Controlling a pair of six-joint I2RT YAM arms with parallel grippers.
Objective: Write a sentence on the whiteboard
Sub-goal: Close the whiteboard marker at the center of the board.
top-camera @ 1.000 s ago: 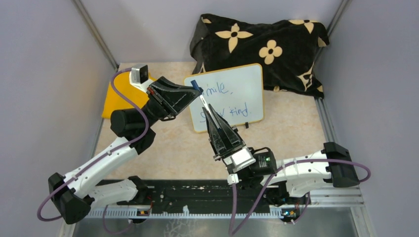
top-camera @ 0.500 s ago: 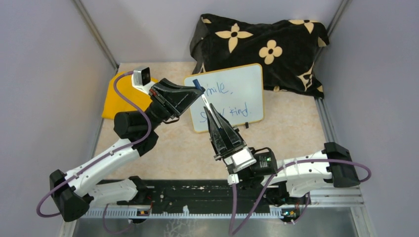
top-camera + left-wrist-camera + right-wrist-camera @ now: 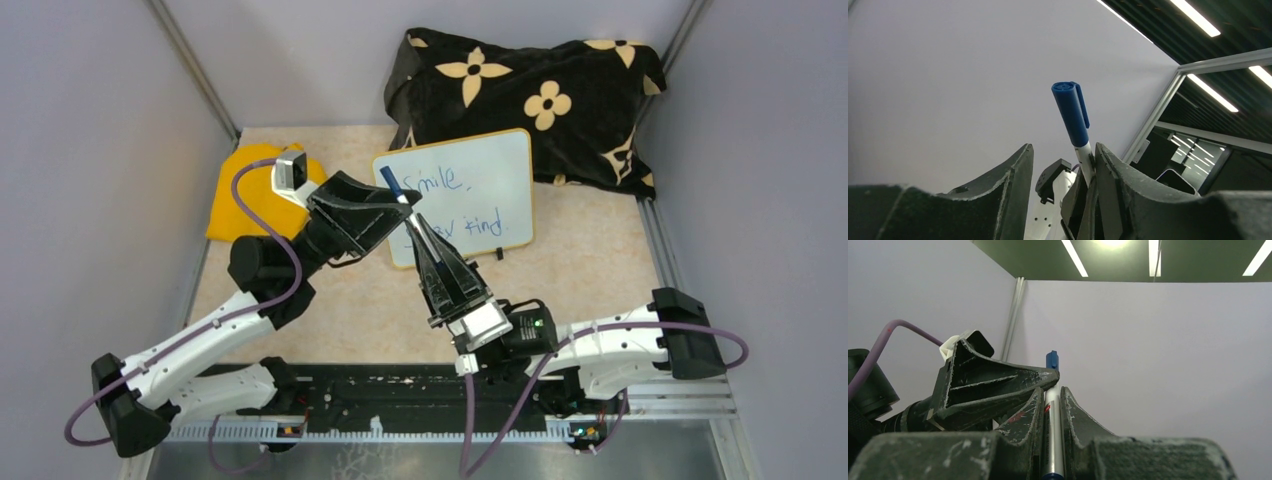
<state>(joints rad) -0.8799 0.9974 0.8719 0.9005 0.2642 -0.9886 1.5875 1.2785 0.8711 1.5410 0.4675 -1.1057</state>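
Right wrist view: right gripper [image 3: 1052, 392] clamps the marker [image 3: 1053, 432]; left gripper [image 3: 1063, 149] spread apart.

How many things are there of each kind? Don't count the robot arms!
Cloths: 2, the black cloth and the yellow cloth
Whiteboard: 1
Marker: 1
Total: 4

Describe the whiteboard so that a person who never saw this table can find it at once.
Look at the far end of the table, just in front of the black cloth with cream flowers. The whiteboard sits there: a white rectangle with a thin yellow-orange rim. Unlike the plain yellow cloth to its left, it carries blue handwriting.
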